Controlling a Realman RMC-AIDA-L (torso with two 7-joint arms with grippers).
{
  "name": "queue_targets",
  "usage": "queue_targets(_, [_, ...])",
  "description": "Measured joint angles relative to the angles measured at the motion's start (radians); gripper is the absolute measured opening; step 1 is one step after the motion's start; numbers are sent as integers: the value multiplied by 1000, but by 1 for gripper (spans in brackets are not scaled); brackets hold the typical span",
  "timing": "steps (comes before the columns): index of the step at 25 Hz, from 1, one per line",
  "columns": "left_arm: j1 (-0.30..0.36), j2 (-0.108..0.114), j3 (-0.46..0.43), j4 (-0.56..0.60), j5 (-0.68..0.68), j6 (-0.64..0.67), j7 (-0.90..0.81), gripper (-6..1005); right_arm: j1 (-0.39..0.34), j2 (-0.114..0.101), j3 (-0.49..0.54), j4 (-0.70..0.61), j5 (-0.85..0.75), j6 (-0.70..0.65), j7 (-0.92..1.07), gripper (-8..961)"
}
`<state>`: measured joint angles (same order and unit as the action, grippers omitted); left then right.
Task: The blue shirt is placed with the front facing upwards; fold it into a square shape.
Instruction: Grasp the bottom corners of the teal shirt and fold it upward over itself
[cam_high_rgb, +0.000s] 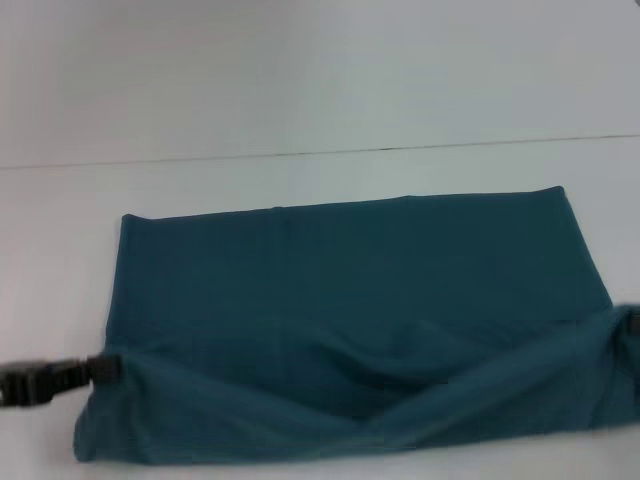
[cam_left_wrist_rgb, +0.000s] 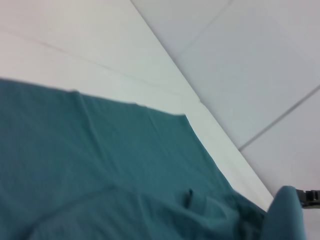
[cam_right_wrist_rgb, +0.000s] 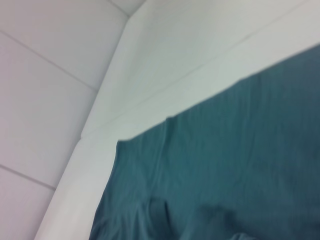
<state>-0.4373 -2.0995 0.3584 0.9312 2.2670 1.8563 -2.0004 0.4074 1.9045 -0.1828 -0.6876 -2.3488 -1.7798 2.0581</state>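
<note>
The left gripper's fingers were closed on the near left edge of the blue shirt, pinching the cloth. The right gripper sat at the shirt's near right edge, mostly out of frame; whether its fingers were closed could not be told. Between them the near fold sagged. The shirt lay spread plain side up on the white worktop.

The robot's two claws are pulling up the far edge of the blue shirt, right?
Not the far edge. In the head view the left claw and right claw are at the near edge of the blue shirt; the far edge lies flat.
</note>
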Motion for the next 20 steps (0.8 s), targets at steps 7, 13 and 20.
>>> queue_targets(7, [-88, 33, -11, -83, 0, -143, -29, 32, 85, -5, -1, 1, 50, 145, 68, 86])
queue_targets(13, [-147, 43, -9, -103, 0, -238, -46, 31, 127, -6, -5, 12, 93, 212, 94, 88])
queue_targets(20, [-179, 46, 0, -116, 0, -366, -68, 31, 129, -12, -6, 46, 145, 293, 100, 90])
